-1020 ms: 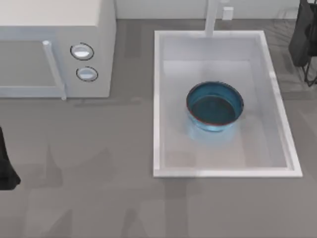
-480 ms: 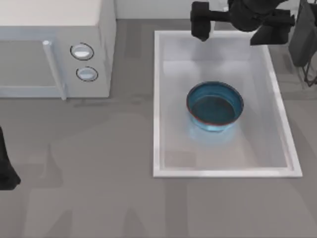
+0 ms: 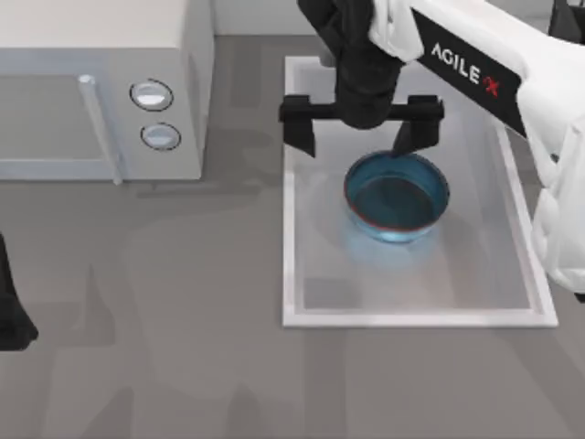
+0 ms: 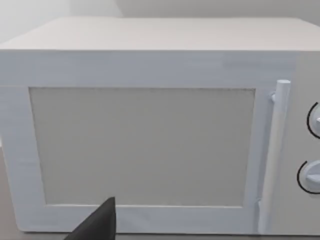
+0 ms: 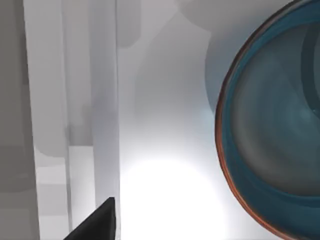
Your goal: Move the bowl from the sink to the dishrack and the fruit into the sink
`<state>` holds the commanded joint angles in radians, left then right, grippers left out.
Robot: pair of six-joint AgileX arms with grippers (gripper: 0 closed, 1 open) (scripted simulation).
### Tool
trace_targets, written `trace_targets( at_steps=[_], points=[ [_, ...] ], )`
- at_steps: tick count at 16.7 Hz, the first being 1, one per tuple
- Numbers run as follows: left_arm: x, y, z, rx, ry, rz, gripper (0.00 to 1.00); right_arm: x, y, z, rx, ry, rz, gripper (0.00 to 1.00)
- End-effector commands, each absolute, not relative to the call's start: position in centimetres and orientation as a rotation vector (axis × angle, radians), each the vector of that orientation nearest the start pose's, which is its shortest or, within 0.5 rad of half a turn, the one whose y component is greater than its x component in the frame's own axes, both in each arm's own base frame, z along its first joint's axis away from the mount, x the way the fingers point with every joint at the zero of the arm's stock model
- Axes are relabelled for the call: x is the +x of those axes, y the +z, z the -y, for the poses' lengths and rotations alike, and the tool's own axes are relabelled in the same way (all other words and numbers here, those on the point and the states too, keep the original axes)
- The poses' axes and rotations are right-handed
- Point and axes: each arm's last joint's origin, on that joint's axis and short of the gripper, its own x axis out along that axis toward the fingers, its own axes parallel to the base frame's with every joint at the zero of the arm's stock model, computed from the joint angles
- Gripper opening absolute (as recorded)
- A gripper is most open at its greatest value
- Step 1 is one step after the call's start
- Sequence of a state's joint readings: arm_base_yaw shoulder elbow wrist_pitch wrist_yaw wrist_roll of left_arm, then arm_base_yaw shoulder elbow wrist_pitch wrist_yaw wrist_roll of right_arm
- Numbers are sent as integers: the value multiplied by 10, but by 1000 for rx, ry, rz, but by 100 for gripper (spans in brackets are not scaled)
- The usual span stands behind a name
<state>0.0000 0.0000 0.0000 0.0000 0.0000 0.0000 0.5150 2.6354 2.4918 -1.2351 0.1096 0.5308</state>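
Sink is the reference for everything here: the white rectangular basin is set into the grey counter, to the right of the white microwave with its two round knobs. The blue bowl, rimmed in reddish brown, is seen resting upright on the basin floor, roughly at its centre and slightly toward the far wall. The right gripper is held above the far-left part of the sink, its black fingers spread wide apart; one fingertip is placed over the sink's left rim, the other just at the bowl's far edge, and nothing is gripped between them. The white right arm, marked AGILEX, is stretched in from the sink's right side. In the right wrist view the bowl is shown close up beside the basin's white wall. The left gripper is parked well left of the sink, at the counter's edge, facing the microwave door; whether its fingers are spread cannot be told.
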Motion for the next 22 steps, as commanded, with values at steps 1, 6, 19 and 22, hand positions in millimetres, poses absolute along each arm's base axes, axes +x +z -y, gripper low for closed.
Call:
trace_targets(
  at_steps=[1,6,19,22],
  points=[
    [106,160,1,0,0,0,100,457,149,-266,10,-5,-1364,100],
    [106,160,1,0,0,0,100,457,145,-268,7,-9,-1371,100],
    [106,160,1,0,0,0,100,477,47,-268,7,-9,-1371,100],
    [106,160,1,0,0,0,100,477,47,-268,7,-9,-1371,85]
  ],
)
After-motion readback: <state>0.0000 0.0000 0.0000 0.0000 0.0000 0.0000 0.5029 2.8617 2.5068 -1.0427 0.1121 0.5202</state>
